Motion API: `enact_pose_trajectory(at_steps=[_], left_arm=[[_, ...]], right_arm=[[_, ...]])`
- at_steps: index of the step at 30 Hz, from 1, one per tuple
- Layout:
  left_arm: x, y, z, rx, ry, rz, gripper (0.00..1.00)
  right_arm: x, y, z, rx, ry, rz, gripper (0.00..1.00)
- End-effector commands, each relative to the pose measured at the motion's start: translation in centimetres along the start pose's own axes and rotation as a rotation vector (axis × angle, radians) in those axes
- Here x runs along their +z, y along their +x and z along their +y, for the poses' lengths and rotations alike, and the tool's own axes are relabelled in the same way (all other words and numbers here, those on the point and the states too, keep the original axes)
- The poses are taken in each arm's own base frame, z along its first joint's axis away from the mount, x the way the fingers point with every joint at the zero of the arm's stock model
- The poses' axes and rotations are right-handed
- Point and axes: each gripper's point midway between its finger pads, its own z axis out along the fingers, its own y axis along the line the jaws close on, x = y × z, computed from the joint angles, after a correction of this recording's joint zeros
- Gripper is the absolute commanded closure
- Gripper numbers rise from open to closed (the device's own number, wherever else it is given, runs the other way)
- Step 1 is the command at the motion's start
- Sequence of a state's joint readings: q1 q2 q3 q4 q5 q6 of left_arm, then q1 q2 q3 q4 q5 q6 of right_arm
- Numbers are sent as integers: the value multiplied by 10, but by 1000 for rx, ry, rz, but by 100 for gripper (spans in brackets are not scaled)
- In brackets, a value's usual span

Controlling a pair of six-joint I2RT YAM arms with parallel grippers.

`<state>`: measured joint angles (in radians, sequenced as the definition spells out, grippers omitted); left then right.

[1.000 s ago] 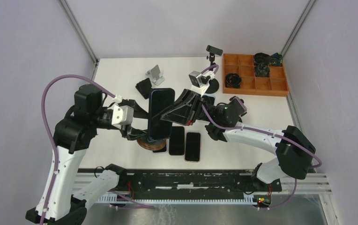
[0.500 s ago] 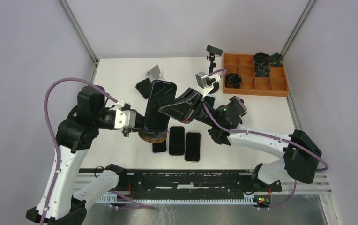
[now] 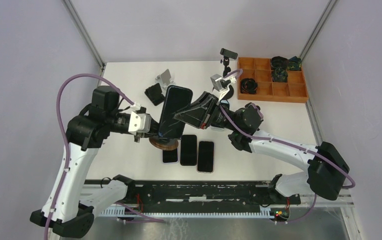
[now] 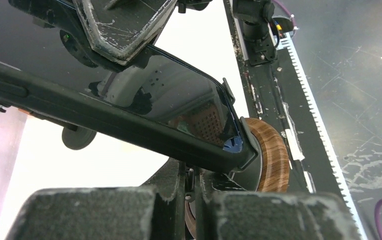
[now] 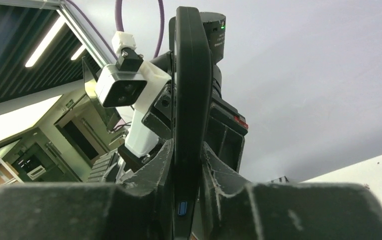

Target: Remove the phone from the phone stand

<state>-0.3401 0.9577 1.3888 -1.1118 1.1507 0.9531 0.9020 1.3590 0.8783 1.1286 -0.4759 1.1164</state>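
Observation:
A dark phone [image 3: 173, 111] stands tilted in the phone stand [image 3: 165, 144], which has a round base with a wood-grain rim. In the left wrist view the phone's [image 4: 129, 117] lower corner sits in the stand's cradle above the base [image 4: 274, 160]. My left gripper [image 3: 151, 131] comes in from the left, low, shut on the stand's thin stem [image 4: 195, 175]. My right gripper [image 3: 183, 116] reaches in from the right. The right wrist view has the phone [image 5: 191, 90] edge-on between the fingers [image 5: 161, 165], which press on both its faces.
Three phones [image 3: 189, 150] lie flat in front of the stand. A silver stand [image 3: 165, 79], a black stand [image 3: 153, 93] and a clamp holder [image 3: 227, 54] are behind. A wooden compartment tray [image 3: 279, 92] with black parts sits at the back right.
My left gripper has shut on the stand's stem and shifted right. The phone, in the right gripper, has leaned with its top moving right and towards the back.

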Motion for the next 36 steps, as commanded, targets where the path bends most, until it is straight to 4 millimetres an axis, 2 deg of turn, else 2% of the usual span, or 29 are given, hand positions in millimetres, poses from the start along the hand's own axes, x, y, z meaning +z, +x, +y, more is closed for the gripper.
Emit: enact_pose_trajectory(at_steps=[1, 3, 5, 7, 8, 11, 12, 13, 15, 20, 23, 28, 33, 36], left_arm=[[-7, -21, -12, 10, 33, -25, 98], [-7, -23, -15, -9, 47, -42, 98], [-6, -27, -16, -25, 60, -60, 98], [-6, -31, -16, -36, 69, -73, 98], [-6, -32, -16, -36, 70, -76, 98], [-6, -31, -15, -37, 66, -71, 98], [-6, -29, -15, -39, 62, -67, 98], [-5, -26, -15, -41, 61, -61, 98], [-4, -19, -17, -44, 59, -50, 98], [-3, -10, -20, -36, 57, -36, 98], [-4, -15, -15, -14, 40, -36, 98], [-5, -18, -14, -36, 35, -40, 98], [-5, -12, -17, -51, 33, -19, 98], [-5, -9, -15, -53, 34, -4, 98]], right_arm=[[-8, -5, 1, -105, 1, 21, 67], [-8, -5, -17, -132, 77, 16, 53], [-8, -4, -42, -167, 191, 36, 50], [-9, -6, -48, -171, 202, 8, 50], [-10, -7, -47, -153, 193, -14, 52], [-6, -9, -36, -97, 124, -49, 72], [-5, -9, -35, -79, 118, -46, 75], [-4, -10, -34, -74, 116, -45, 72], [-3, -17, -35, -98, 144, -53, 55], [-15, -45, -52, -190, 284, -105, 52], [-22, -51, -60, -200, 313, -127, 54], [-21, -53, -61, -183, 299, -131, 59], [-16, -77, -55, -159, 257, -134, 59], [-13, -94, -46, -126, 203, -144, 73]])
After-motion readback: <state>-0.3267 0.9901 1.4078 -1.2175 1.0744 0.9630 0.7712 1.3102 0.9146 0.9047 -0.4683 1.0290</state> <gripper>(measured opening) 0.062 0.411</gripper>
